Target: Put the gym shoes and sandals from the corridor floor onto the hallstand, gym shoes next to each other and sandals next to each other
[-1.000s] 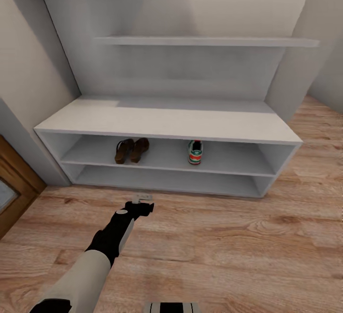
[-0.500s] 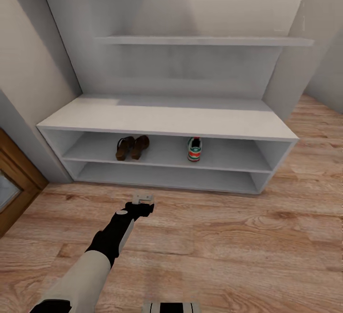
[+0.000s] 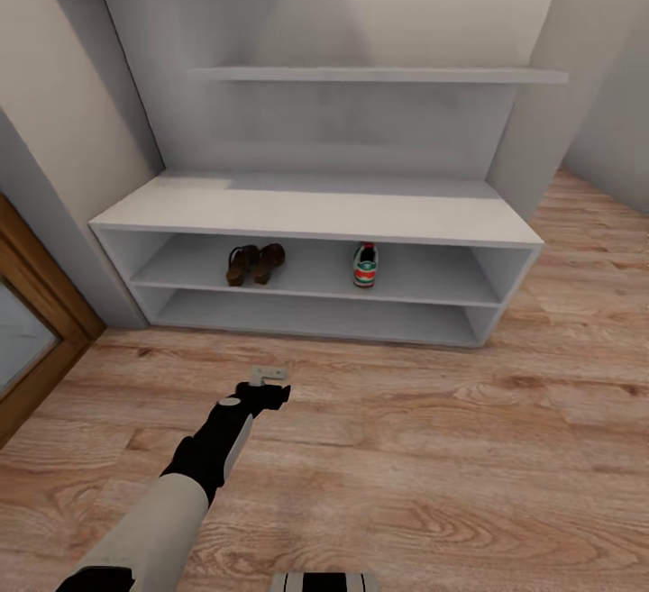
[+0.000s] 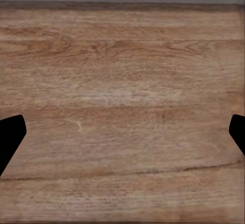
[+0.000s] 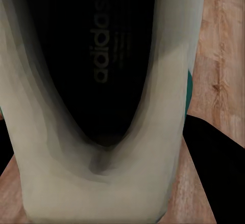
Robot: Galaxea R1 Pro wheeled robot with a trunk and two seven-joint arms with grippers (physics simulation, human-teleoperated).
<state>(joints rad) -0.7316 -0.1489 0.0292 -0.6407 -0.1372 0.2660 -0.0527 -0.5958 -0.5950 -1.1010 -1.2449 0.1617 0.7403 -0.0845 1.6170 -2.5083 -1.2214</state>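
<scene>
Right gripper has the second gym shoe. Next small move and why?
Probably carry the held gym shoe toward the upper shelf of the hallstand and set it beside the gym shoe already there. The two sandals sit paired at that shelf's left, and bare shelf flanks the lone sneaker. The left gripper hangs open above the floor.

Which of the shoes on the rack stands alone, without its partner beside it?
The white gym shoe, toward the right of the hallstand's upper shelf; the two brown sandals sit side by side further left.
</scene>
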